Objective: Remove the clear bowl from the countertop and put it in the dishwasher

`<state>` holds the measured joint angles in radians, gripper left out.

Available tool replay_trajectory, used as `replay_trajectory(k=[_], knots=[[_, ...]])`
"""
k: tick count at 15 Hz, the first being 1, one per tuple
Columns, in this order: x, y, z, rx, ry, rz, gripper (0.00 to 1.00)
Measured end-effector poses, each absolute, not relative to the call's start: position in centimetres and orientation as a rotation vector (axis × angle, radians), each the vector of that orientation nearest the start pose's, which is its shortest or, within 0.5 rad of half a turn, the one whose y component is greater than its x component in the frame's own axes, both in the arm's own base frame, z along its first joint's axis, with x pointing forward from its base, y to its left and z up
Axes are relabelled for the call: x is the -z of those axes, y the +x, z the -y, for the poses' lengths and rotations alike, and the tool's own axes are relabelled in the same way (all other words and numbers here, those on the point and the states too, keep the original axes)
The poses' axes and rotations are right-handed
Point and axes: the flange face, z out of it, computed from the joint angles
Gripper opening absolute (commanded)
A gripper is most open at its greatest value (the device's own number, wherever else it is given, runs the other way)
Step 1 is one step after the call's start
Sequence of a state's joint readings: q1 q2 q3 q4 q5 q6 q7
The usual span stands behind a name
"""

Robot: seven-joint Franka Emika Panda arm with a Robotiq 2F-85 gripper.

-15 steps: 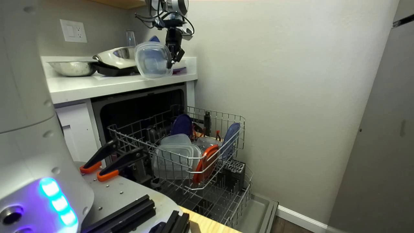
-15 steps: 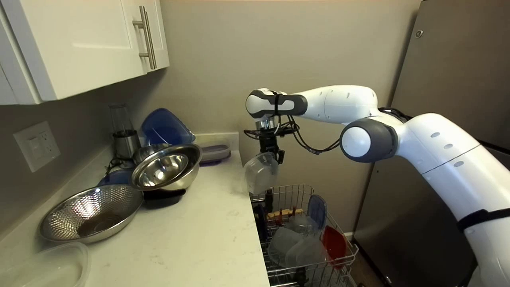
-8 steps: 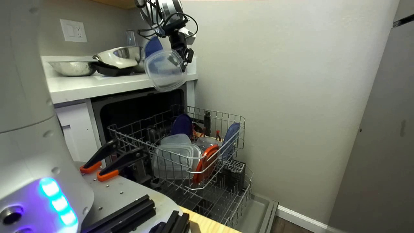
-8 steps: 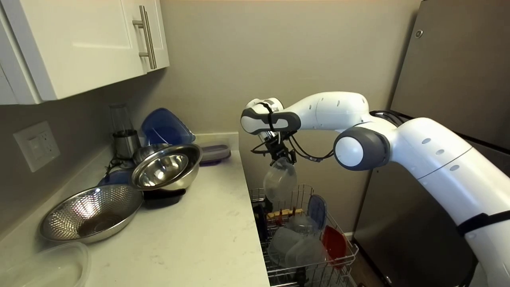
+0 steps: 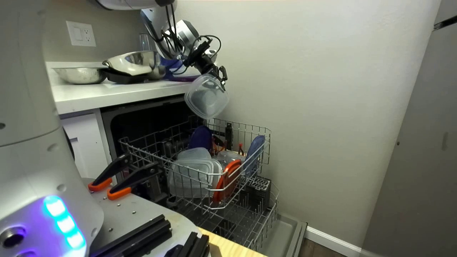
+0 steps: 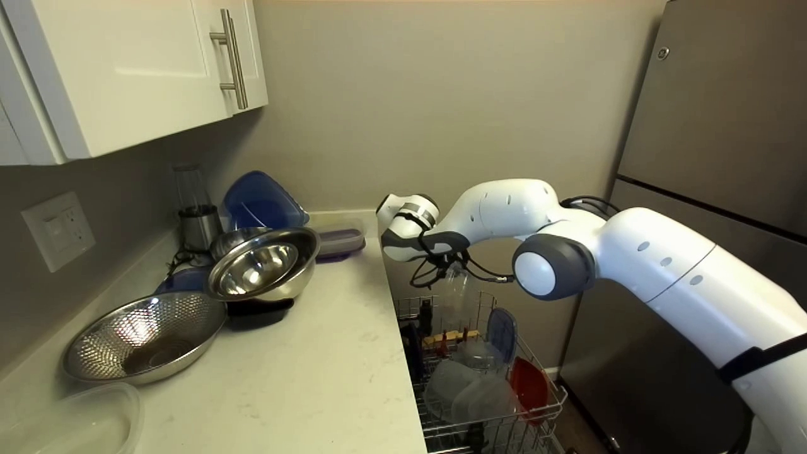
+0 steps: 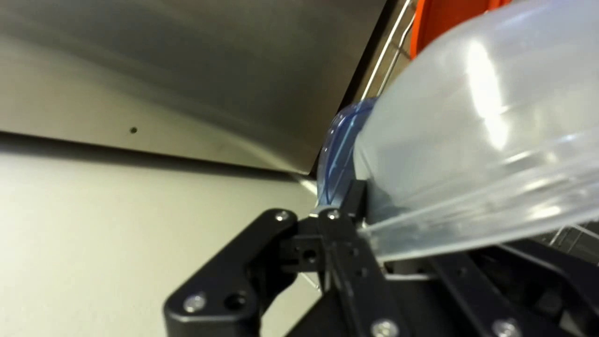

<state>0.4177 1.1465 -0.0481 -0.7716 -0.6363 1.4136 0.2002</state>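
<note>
White desk (image 6: 328,366) over an open dishwasher (image 5: 107,124), upper rack (image 5: 216,174) drawn out; the clear bowl (image 5: 206,98) hangs tilted above the rack, off the desk, pinched near its rim by the gripper (image 5: 222,82); carrying is probably the step in hand, lowering among the dishes (image 5: 227,182) next; in the wrist view the bowl, cut off, obscures part of the gripper; in an exterior view the arm (image 6: 510,205) largely masks it.
</note>
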Motion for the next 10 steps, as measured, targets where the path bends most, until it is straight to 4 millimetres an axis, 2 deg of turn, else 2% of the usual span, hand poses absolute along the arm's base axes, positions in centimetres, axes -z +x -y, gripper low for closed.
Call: replay_trajectory(k=[4, 10], knots=[[-19.2, 72.5, -22.3, 0.177, 2.309, -0.242, 0.04], [-17.4, 71.8, -22.8, 0.226, 2.441, -0.134, 0.04]])
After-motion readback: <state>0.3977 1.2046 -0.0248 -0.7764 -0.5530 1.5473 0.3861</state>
